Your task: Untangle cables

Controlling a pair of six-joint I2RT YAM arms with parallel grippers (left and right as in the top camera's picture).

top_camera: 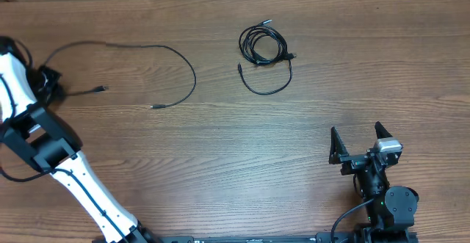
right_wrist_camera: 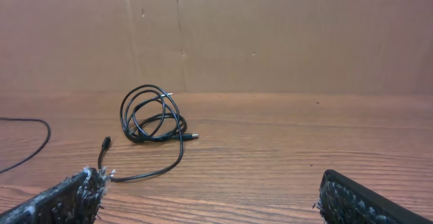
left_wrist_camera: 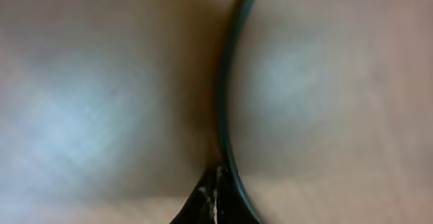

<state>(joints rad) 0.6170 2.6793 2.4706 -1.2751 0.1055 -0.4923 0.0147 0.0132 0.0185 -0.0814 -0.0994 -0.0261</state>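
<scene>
A long loose cable point(top_camera: 192, 73) lies in a wide arc across the left half of the table, one plug end at the middle left. My left gripper point(top_camera: 50, 81) sits at the far left edge, shut on this cable near its other end. In the left wrist view the cable point(left_wrist_camera: 223, 95) runs up out of the closed, blurred fingertips point(left_wrist_camera: 215, 193). A coiled bundle of cables point(top_camera: 263, 45) lies at the centre back with a tail looping toward me; it also shows in the right wrist view as a bundle point(right_wrist_camera: 152, 116). My right gripper point(top_camera: 360, 144) stands open at the front right, apart from the bundle.
The wooden table point(top_camera: 294, 140) stretches between the arms. A brown cardboard wall point(right_wrist_camera: 270, 34) stands behind the table's far edge. The left arm's white links point(top_camera: 81, 184) cross the front left corner.
</scene>
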